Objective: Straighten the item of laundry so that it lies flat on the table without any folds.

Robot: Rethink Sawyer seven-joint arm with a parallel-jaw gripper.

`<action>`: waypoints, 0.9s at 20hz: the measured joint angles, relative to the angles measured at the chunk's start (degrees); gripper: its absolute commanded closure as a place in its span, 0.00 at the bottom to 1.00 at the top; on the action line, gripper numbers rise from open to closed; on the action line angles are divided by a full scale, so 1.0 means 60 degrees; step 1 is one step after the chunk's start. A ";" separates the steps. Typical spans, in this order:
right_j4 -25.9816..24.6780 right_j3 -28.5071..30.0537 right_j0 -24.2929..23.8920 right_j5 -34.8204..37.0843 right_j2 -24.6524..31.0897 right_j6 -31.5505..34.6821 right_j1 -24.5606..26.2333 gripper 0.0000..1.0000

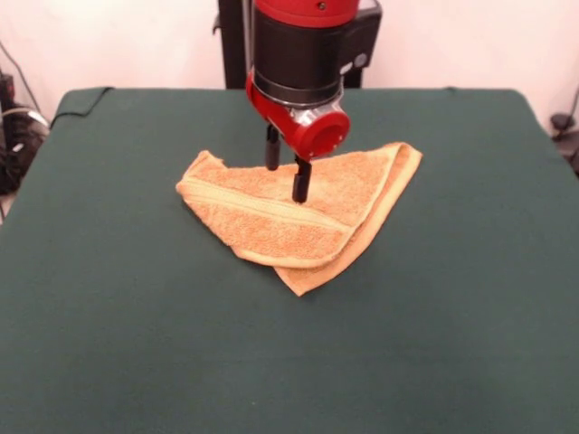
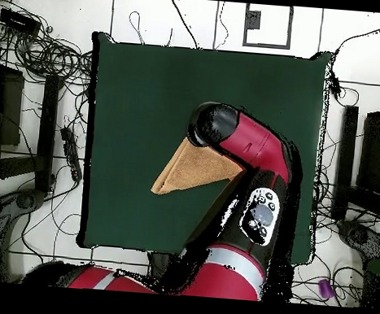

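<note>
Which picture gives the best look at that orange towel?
The front view. There the towel shows nearly whole, folded over on itself on the green table, with the open end effector above it. In the overhead view the arm covers much of the towel.

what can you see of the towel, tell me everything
The towel is orange-tan terry cloth, folded over itself into a rough triangle, with a woven band slantwise across the top layer. It lies near the middle of the green table. The open gripper stands over it, fingertips well above its top layer. No tag shows.
</note>
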 measured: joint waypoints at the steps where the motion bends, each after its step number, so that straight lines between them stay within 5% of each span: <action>1: 0.0008 -0.0001 0.0000 -0.0029 0.0001 0.0000 0.0022 0.00; 18: 0.0382 -0.0549 -0.0053 -0.0055 0.0003 0.0000 0.0776 0.00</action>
